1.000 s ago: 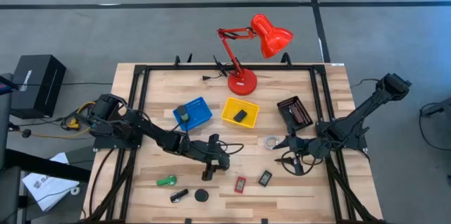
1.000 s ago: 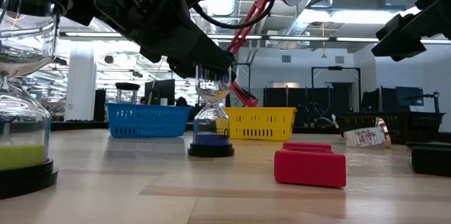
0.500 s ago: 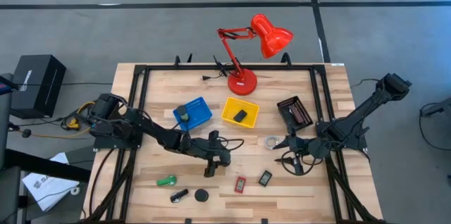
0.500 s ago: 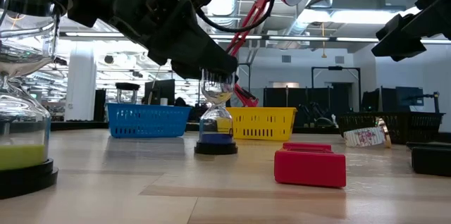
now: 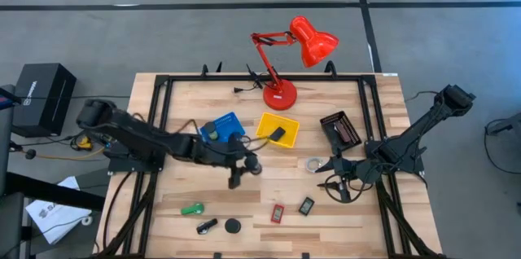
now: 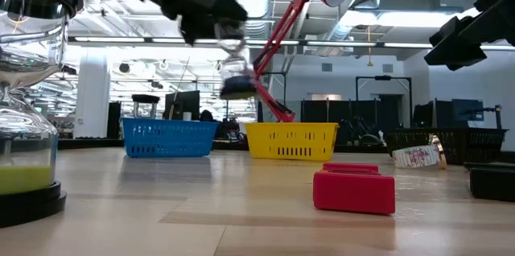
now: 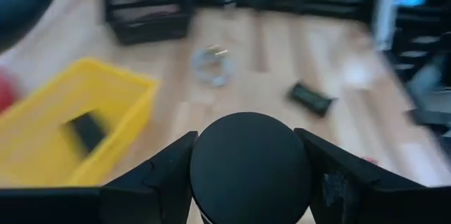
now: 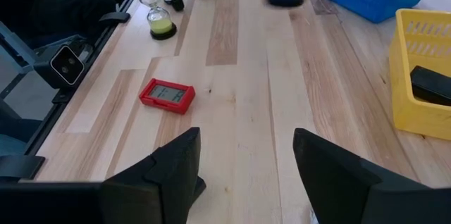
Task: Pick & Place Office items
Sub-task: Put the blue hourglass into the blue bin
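Note:
My left gripper (image 5: 238, 171) is shut on a small hourglass (image 6: 233, 67) with blue sand and black caps, in the air near the blue tray (image 5: 222, 130) and the yellow tray (image 5: 277, 129). On the table's near part lie a green clip (image 5: 192, 208), a second hourglass with green sand (image 8: 161, 23), a red rectangle (image 5: 278, 212), a dark block (image 5: 306, 206) and a clear ring (image 5: 313, 164). My right gripper (image 5: 332, 179) waits open beside the ring, above the table's right part. My left gripper pinches the hourglass between its two fingers (image 7: 151, 178) near the upper end; its round black cap (image 7: 250, 160) shows between them. The fingers come from above at a slant. The hourglass hangs below them, lifted clear of the table, with its base (image 6: 238, 87) free.
A big red desk lamp (image 5: 285, 55) stands at the far edge behind the trays. A black tray (image 5: 340, 130) sits on the right. The yellow tray holds a dark block (image 5: 278, 133); the blue tray holds a dark item (image 5: 212, 132). Bare wood lies mid-table.
My left gripper has risen and moved toward the far edge, toward the trays, staying shut. The blue-sand hourglass, which stood on the table half a second ago after sliding slightly right, is now lifted clear.

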Controlling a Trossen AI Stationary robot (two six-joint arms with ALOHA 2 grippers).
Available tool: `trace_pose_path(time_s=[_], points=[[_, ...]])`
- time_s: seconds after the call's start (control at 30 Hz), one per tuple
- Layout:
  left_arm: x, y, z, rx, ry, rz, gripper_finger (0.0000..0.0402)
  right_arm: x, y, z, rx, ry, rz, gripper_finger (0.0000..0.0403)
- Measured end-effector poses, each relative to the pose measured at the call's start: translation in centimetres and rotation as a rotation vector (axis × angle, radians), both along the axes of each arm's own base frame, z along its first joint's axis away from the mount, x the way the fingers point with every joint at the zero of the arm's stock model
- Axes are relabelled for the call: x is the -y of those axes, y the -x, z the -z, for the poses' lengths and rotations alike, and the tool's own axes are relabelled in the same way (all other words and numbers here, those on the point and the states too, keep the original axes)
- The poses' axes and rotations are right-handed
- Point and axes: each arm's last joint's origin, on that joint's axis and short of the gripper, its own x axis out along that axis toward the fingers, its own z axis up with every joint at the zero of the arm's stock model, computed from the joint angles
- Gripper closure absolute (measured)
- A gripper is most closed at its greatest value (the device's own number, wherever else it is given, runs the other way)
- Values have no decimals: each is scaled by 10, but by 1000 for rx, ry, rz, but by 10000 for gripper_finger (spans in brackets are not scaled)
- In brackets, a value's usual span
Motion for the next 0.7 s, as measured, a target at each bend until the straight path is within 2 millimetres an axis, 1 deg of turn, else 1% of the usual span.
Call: trace_pose_path(time_s=[0.17,0.23,0.37,0.47,0.57,0.7], points=[[-22,23,-23,-17,-67,-163,199,0,0,0,1,-1,0,184],[-30,29,-31,2,-69,-206,196,0,0,0,1,-1,0,184],[-48,37,-37,-7,-75,-272,189,0,0,0,0,0,0,184],[-61,39,-36,-39,-83,-326,198,0,0,0,1,0,0,184],[-73,41,-30,-75,-87,-376,198,0,0,0,1,0,-1,184],[-83,48,-10,-133,-87,-440,187,0,0,0,1,0,0,184]])
